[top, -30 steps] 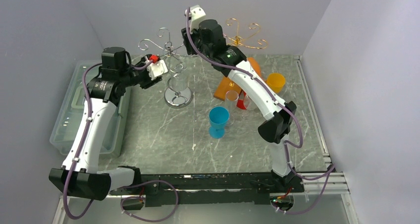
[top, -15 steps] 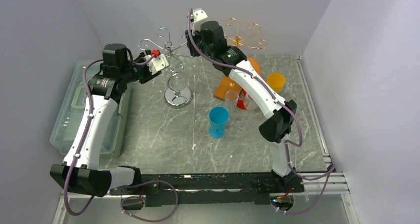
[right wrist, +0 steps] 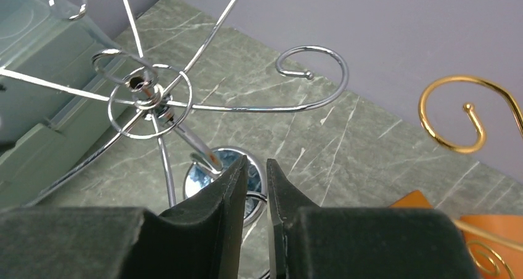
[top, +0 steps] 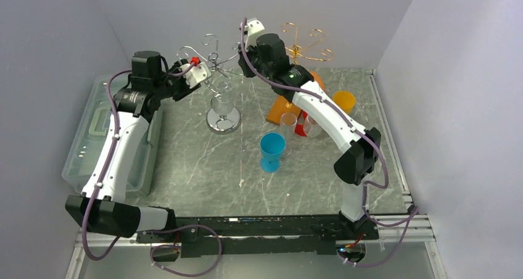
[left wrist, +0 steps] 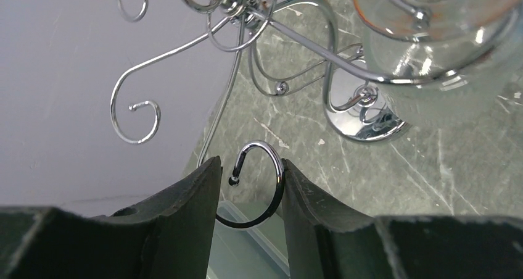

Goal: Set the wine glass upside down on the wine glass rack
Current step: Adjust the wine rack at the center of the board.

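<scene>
Left end effector [left wrist: 250, 165] pinches a rack curl [left wrist: 258, 144]; right end effector [right wrist: 256, 163] near-closed, empty.

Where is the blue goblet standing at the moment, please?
In the top view, the blue goblet stands upright near the middle of the table, just in front of the clear tumbler and right of the round base of the silver rack.
</scene>
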Controlling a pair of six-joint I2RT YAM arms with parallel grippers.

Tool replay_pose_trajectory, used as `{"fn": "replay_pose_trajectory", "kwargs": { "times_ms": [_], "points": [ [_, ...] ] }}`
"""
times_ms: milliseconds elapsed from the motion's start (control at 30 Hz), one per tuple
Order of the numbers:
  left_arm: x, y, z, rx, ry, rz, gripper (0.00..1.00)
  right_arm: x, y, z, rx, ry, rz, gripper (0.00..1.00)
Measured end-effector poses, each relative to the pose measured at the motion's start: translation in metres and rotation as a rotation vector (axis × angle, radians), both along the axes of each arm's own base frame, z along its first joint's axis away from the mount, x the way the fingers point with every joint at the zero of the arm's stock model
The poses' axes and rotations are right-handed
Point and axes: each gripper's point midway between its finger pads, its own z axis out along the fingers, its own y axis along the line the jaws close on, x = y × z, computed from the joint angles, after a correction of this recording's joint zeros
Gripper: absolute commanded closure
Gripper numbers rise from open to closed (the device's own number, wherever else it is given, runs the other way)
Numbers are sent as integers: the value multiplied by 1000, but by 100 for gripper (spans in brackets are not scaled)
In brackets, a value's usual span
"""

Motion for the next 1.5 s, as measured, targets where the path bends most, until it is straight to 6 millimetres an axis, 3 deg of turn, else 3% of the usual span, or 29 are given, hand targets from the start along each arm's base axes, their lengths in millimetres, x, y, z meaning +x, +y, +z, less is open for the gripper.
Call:
{"fn": "replay_pose_trajectory", "kwargs": {
  "times_ms": [400,667,967,1267,1367,1500],
  "points": [
    [26,13,1,-7,28,100,56,-15,1,5,50,29,34,78],
    [44,28,-2,-9,35,147,56,-24,11,4,91,32,63,79],
    [61,46,-2,-18,22,180,54,-48,27,3,113,46,114,80],
    [65,50,0,-21,10,170,38,-59,30,-16,72,100,124,74],
    [63,47,3,-23,4,152,35,-59,27,-14,61,93,118,73],
    [57,49,9,-11,-9,152,32,-59,23,7,64,63,114,73]
  ]
}}
